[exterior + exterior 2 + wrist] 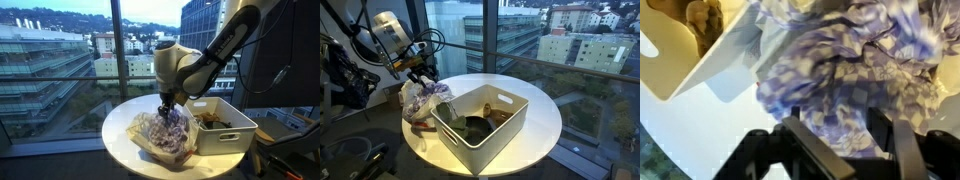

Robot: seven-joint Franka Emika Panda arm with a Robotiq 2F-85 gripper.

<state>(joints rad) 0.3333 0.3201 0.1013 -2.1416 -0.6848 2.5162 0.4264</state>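
One crumpled purple-checked cloth (165, 138) is sitting bunched in a plastic bag on the round table (118, 125), right against the white bin (228, 138). It's a lumpy heap that isn't really pointing anywhere, just spreading a bit longer alongside the bin's wall. My gripper (845, 135) is pointing down at a slant into its top, fingers (805, 140) standing partly apart with fabric filling the gap, and honestly I can't tell if they're actually pinching it.

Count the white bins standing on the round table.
1. The white bin stands on the round table, close beside the crumpled checkered cloth that lies under the claw. No other bin shows, and none seems hidden.
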